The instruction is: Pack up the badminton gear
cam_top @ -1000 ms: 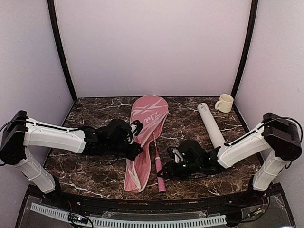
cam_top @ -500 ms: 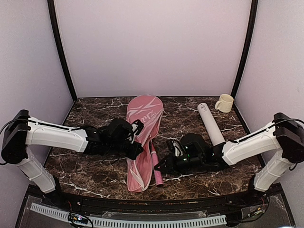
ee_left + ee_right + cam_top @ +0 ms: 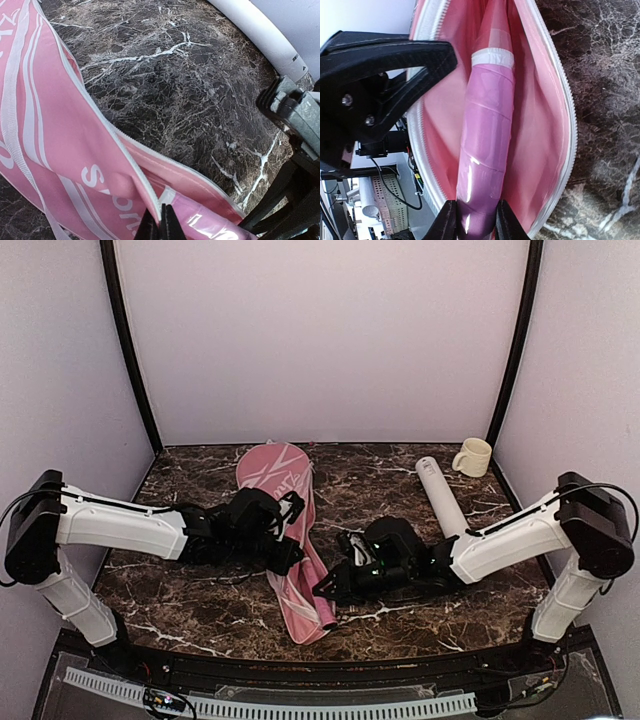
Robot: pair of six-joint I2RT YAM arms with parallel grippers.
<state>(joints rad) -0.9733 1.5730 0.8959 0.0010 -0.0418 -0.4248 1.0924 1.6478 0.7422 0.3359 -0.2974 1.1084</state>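
The pink racquet cover (image 3: 283,525) lies on the dark marbled surface (image 3: 390,472), running at a slant from its rounded head end at the back to its narrow open end at the front. White lettering and stripes run along its top side (image 3: 60,140).

The left end effector (image 3: 288,552) sits at the cover's right edge, about halfway along. In the left wrist view its fingers are pressed together on the cover's white zip edge (image 3: 160,222), lifting that flap off the layer beneath.

The right end effector (image 3: 326,590) is at the cover's right side near the open end. In the right wrist view it is clamped (image 3: 475,220) on a racquet handle (image 3: 487,130) wrapped in pink tape with a white band. The handle lies inside the open mouth of the cover, between its two zip edges, and the shaft runs on into the pink lining (image 3: 535,130). The rest of the racquet is hidden by the cover.

A white tube (image 3: 445,505) lies on the surface well to the right of the cover. A cream mug (image 3: 473,456) stands beyond the tube's far end, in the back right corner.
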